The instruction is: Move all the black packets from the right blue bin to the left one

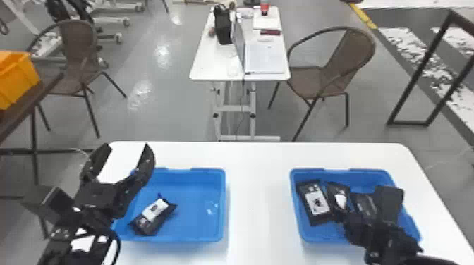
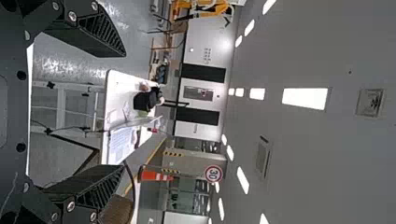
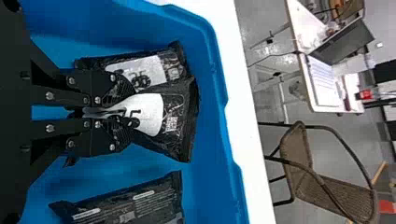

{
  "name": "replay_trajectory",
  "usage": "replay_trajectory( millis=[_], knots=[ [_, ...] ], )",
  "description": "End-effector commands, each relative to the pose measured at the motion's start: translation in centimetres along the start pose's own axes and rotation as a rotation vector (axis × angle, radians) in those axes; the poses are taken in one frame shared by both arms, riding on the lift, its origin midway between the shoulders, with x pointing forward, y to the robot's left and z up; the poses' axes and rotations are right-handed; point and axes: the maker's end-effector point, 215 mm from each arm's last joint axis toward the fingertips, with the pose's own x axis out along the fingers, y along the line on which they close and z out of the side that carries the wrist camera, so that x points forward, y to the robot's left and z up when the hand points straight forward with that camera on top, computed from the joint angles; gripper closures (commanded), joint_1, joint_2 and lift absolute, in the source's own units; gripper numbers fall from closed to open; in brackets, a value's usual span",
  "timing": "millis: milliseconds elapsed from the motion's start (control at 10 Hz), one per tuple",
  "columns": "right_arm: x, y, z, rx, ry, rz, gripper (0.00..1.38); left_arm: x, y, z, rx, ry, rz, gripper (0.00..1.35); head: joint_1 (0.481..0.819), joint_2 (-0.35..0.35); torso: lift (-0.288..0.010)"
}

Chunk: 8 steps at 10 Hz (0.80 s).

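one glossy black plastic packet with white label (image 1: 153,216) is done, inside the shallow blue plastic bin at seven o'clock (image 1: 197,211); three are left in the matching bin at four (image 1: 366,178), one (image 3: 180,116) pinched by the right pincer (image 3: 122,112); left pincer (image 1: 127,151) spread.

Two blue bins on a white table, one black packet in the left bin, three in the right.
On the table (image 1: 259,197), the left blue bin (image 1: 197,192) holds one white-labelled packet (image 1: 151,215), lying aslant. The left gripper (image 1: 127,147), fingers spread apart, is at that bin's left side. In the right blue bin (image 1: 370,176), a packet (image 1: 316,203) lies at left, a second (image 1: 339,198) beside it, and a third (image 1: 364,204) is partly covered by the right arm. The right gripper (image 1: 344,213) is at the second packet's near end. Beyond, a laptop (image 1: 266,58) stands on a white desk (image 1: 215,61) between two brown chairs (image 1: 352,53); an orange bin (image 1: 17,81) sits at far left.
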Motion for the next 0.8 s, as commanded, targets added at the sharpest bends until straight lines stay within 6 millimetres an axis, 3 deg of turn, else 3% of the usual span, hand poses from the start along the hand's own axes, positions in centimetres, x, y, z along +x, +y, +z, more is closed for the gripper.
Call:
replay_trajectory(
  millis=[0, 200, 300, 500, 700],
  knots=[
    [-1.5, 2.5, 4.9, -0.067, -0.115, 0.043, 1.09, 0.1, 0.0, 0.2, -0.016, -0.009, 0.003, 0.19, 0.695, 0.035, 0.0],
    [-2.9, 9.2, 12.4, -0.213, -0.251, 0.244, 1.09, 0.8, -0.8, -0.4, -0.085, 0.01, -0.007, 0.18, 0.695, 0.055, 0.0],
    [-2.9, 14.0, 14.5, -0.293, -0.273, 0.387, 1.09, 1.3, -1.4, -0.2, -0.138, 0.002, -0.014, 0.19, 0.695, 0.082, 0.0],
    [-2.9, 22.7, 16.3, -0.4, -0.291, 0.611, 1.09, 2.4, -3.0, -0.4, -0.269, 0.02, -0.041, 0.19, 0.695, 0.143, 0.0],
    [-3.3, 28.3, 15.8, -0.427, -0.276, 0.742, 1.09, 4.2, -7.7, -1.7, -0.463, 0.091, -0.141, 0.18, 0.695, 0.196, 0.0]
  ],
)
